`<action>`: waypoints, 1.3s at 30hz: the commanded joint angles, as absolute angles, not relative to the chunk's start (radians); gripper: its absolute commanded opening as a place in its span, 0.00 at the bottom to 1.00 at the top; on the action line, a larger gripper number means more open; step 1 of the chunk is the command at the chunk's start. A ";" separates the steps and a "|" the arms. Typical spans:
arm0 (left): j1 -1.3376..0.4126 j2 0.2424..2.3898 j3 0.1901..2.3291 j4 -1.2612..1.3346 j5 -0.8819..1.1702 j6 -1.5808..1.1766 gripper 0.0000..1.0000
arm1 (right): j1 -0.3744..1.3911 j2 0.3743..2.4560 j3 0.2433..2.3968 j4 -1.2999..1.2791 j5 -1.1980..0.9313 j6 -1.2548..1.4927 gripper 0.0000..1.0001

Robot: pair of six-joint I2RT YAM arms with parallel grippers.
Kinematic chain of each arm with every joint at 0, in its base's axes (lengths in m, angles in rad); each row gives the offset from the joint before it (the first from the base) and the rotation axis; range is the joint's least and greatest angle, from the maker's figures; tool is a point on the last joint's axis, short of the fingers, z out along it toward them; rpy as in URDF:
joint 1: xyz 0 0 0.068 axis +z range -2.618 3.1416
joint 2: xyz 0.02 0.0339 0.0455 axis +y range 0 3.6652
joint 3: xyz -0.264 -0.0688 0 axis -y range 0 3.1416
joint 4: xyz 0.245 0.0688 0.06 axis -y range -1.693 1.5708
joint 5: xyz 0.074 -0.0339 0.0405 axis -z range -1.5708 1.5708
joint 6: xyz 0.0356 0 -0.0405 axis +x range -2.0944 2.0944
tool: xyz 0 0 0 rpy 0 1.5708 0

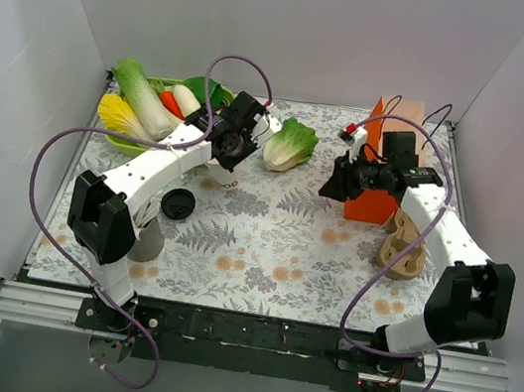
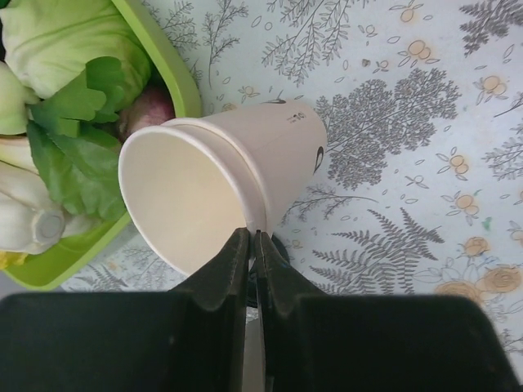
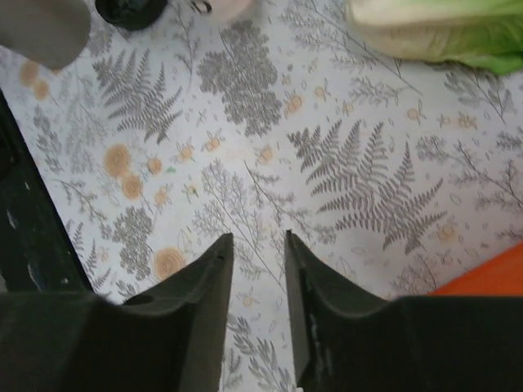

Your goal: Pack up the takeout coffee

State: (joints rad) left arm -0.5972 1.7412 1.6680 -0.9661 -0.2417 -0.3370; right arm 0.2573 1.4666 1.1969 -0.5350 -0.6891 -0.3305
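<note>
The takeout coffee, a cup with its lid on, is out of view. A lidless white paper cup (image 2: pixel 245 155) with a bare rim is tilted on its side above the fern-print cloth. My left gripper (image 2: pixel 251 233) is shut on its wall at the rim, one finger inside and one outside. From above, that gripper (image 1: pixel 231 156) and the cup (image 1: pixel 225 178) are next to the green tray. A loose black lid (image 1: pixel 177 204) lies on the cloth near the left arm. My right gripper (image 3: pixel 257 237) is open over bare cloth with nothing between its fingers, just left of the orange paper bag (image 1: pixel 382 171).
A green tray (image 1: pixel 125 143) of vegetables sits at the back left, its rim (image 2: pixel 163 65) close to the cup. A napa cabbage (image 1: pixel 290 146) lies mid-table. A brown cardboard cup carrier (image 1: pixel 404 250) rests in front of the bag. White walls enclose the table.
</note>
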 commanded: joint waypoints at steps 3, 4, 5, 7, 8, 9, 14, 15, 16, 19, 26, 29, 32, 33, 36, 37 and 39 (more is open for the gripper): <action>-0.591 1.640 1.600 -0.881 -0.155 -0.486 0.00 | 0.330 1.641 1.308 -0.197 -0.819 0.164 0.53; -0.591 1.629 1.576 -0.864 -0.146 -0.488 0.00 | 0.351 1.670 1.321 -0.169 -0.822 0.208 0.61; -0.589 1.620 1.568 -0.848 -0.146 -0.491 0.00 | 0.359 1.698 1.351 -0.144 -0.825 0.278 0.64; -0.589 1.617 1.560 -0.838 -0.149 -0.482 0.00 | 0.382 1.791 1.393 -0.092 -0.836 0.333 0.68; -0.591 1.626 1.574 -0.848 -0.152 -0.485 0.00 | 0.390 1.825 1.435 -0.080 -0.845 0.351 0.69; -0.591 1.643 1.583 -0.876 -0.155 -0.495 0.00 | 0.397 1.882 1.462 -0.054 -0.856 0.380 0.69; -0.591 1.640 1.592 -0.880 -0.147 -0.523 0.00 | 0.436 2.009 1.551 0.047 -0.885 0.497 0.74; -0.589 1.641 1.598 -0.893 -0.150 -0.528 0.00 | 0.443 2.038 1.572 0.058 -0.893 0.509 0.75; -0.591 1.640 1.598 -0.893 -0.152 -0.537 0.00 | 0.454 2.051 1.581 0.087 -0.897 0.547 0.77; -0.589 1.638 1.615 -0.890 -0.149 -0.541 0.00 | 0.474 2.094 1.620 0.104 -0.902 0.589 0.80; -0.589 1.658 1.646 -0.900 -0.127 -0.552 0.00 | 0.514 2.141 1.651 0.147 -0.914 0.633 0.83; -0.591 1.663 1.658 -0.896 -0.121 -0.555 0.00 | 0.528 2.151 1.658 0.143 -0.899 0.632 0.82; -0.591 1.672 1.672 -0.899 -0.120 -0.554 0.00 | 0.532 2.160 1.670 0.121 -0.876 0.623 0.81; -0.589 1.674 1.675 -0.899 -0.120 -0.552 0.00 | 0.532 2.167 1.675 0.112 -0.865 0.614 0.80; -0.591 1.675 1.681 -0.900 -0.117 -0.549 0.00 | 0.532 2.175 1.686 0.078 -0.829 0.580 0.77; -0.589 1.674 1.681 -0.900 -0.117 -0.548 0.00 | 0.532 2.178 1.689 0.046 -0.816 0.569 0.76; -0.591 1.674 1.681 -0.899 -0.121 -0.546 0.00 | 0.532 2.183 1.690 0.020 -0.787 0.549 0.75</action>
